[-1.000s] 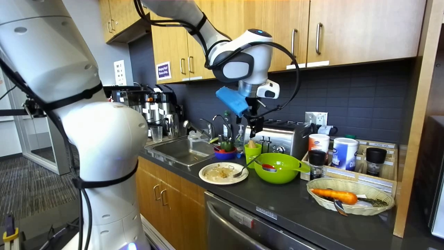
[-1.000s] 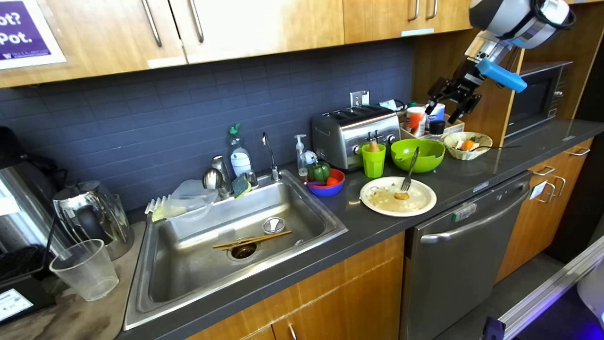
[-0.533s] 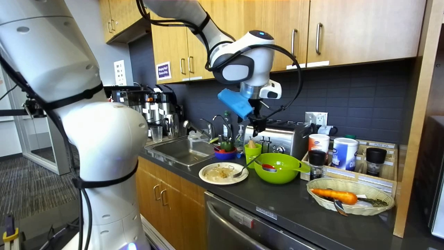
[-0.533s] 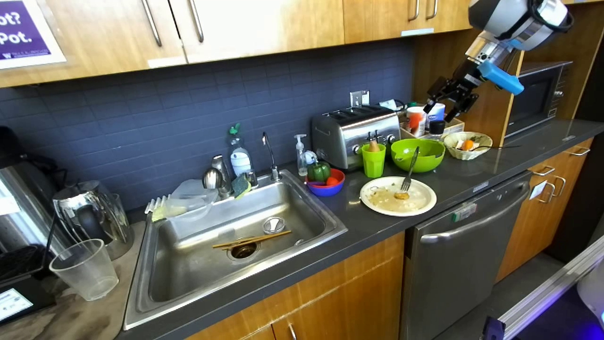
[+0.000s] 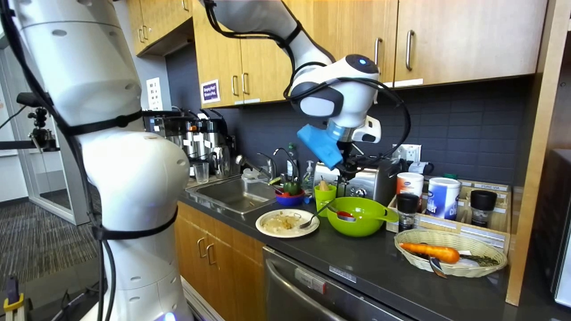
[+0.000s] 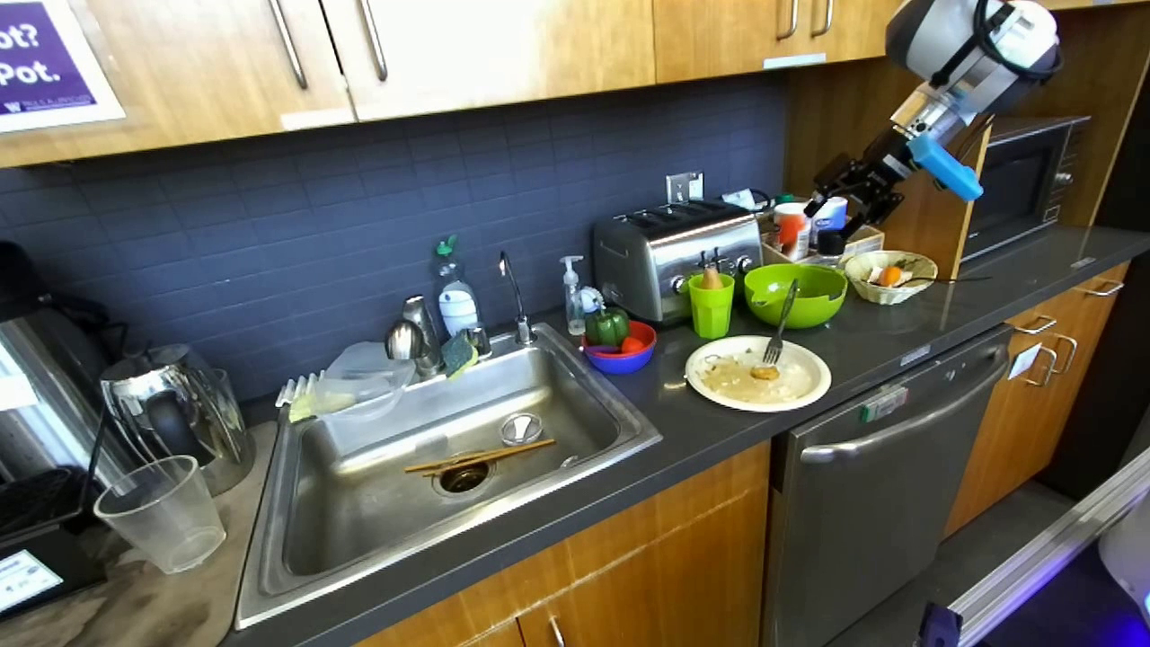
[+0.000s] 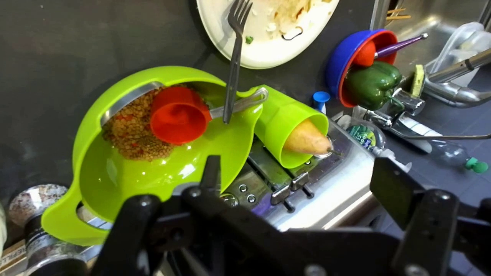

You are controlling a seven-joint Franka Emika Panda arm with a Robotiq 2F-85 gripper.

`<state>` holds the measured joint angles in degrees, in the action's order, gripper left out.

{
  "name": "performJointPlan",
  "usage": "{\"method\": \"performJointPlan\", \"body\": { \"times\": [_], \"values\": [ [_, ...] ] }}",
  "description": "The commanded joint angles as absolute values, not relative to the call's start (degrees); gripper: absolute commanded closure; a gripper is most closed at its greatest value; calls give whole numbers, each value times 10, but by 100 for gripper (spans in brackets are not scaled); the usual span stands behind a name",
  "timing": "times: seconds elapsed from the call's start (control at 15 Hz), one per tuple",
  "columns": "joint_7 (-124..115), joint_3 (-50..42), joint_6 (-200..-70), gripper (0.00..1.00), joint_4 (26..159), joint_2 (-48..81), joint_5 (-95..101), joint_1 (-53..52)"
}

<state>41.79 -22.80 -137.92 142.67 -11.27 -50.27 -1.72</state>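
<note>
Green bowl (image 7: 126, 180) sits partly hidden, seemingly below the spread claw (image 7: 296, 169)

Wrist view: lime-green bowl (image 7: 126, 176), red scoop (image 7: 180, 119) centre left; lime-green cup (image 7: 278, 119), yellow-tan pear (image 7: 305, 138) (stem (image 7: 335, 152) darker) mid-frame; upper right, blue bowl (image 7: 339, 57), red inside, dark-green pepper (image 7: 372, 86); bottom, black gripper (image 7: 299, 174).

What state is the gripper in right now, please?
The gripper is open: its jaws stand well apart and hold nothing.
</note>
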Motion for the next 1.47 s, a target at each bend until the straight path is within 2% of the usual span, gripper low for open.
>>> {"method": "performJointPlan", "body": {
  "times": [0.0, 0.47, 0.93, 1.4],
  "values": [
    [460, -206, -1332, 0, 1375, -38, -549, 22],
    [463, -169, -1238, 0, 1308, 60, -557, 91],
    [486, -151, -1124, 0, 1270, 103, -589, 145],
    [527, -141, -1126, 0, 1289, 105, -620, 146]
  ]
}}
